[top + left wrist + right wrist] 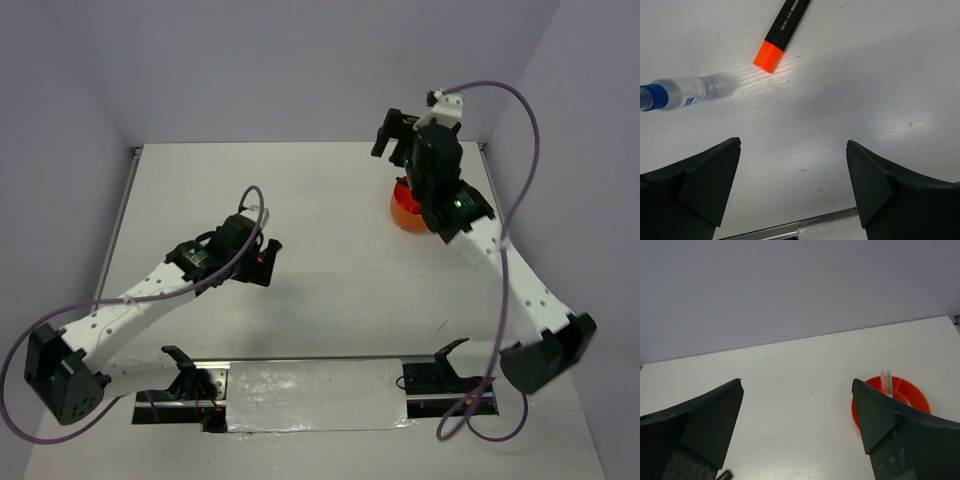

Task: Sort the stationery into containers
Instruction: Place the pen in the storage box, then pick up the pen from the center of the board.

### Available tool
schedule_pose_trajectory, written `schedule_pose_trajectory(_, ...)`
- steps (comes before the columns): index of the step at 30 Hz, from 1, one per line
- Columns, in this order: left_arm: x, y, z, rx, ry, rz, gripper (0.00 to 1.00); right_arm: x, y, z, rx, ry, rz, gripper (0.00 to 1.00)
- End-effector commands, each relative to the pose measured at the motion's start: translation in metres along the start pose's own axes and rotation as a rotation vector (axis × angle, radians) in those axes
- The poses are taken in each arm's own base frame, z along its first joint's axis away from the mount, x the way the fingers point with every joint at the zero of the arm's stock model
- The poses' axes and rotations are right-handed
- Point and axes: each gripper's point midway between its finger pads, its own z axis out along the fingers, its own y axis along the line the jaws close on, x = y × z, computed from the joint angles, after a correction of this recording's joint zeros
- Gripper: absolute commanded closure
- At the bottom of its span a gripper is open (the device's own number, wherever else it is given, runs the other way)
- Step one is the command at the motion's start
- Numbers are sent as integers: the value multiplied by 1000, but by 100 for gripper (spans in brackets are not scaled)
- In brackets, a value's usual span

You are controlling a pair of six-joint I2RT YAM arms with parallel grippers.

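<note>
In the left wrist view a black highlighter [781,27] with an orange tip lies on the white table at the top. A tiny clear bottle [682,93] with a blue cap lies at the left. My left gripper [792,150] is open and empty, low over bare table below both items; it also shows in the top view [266,262]. The round orange tub [905,392] sits at the right of the right wrist view with clear thin pens [886,382] in it. My right gripper [797,390] is open and empty, raised above the tub [405,208], with the arm hiding part of the tub.
Grey walls close the table at the back and both sides. A shiny taped plate [315,395] lies between the arm bases at the near edge. A small dark item [724,475] shows at the bottom left of the right wrist view.
</note>
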Motion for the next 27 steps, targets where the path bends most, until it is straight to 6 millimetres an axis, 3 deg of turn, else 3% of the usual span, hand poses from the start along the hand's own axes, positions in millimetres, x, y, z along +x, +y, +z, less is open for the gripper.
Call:
schedule_pose_trajectory(1, -21, -7, 12, -16, 12, -1, 1, 53, 9, -33, -162, 146, 4, 4)
schedule_pose_trajectory(2, -24, -5, 16, -39, 20, -3, 1, 45, 9, -51, -208, 124, 41, 3)
schedule_pose_trajectory(3, -29, -4, 27, -75, 40, -1, 1, 51, 18, -63, -287, 144, 50, 0)
schedule_pose_trajectory(4, -29, -4, 34, -81, 53, -5, 1, 74, 15, -71, -310, 186, 46, 0)
schedule_pose_trajectory(5, -29, -5, 43, -77, 70, 0, 1, 66, 16, -87, -355, 158, 80, 0)
schedule_pose_trajectory(7, -26, -5, 71, -57, 110, -23, 1, 87, 20, -104, -435, 203, 92, 0)
schedule_pose_trajectory(8, -28, -2, 89, -57, 113, -34, 1, 91, 21, -116, -477, 211, 100, 0)
schedule_pose_trajectory(9, -27, -2, 98, -54, 124, -25, 1, 86, 20, -121, -484, 197, 104, 0)
schedule_pose_trajectory(11, -19, 7, 119, -96, 168, 28, 1, 95, 20, -136, -532, 228, 92, 0)
schedule_pose_trajectory(19, -15, 18, 162, -74, 218, 66, 1, 109, 10, -161, -572, 261, 77, 0)
schedule_pose_trajectory(27, 2, 9, 169, 11, 285, -21, 2, 103, 18, -167, -615, 260, 109, 0)
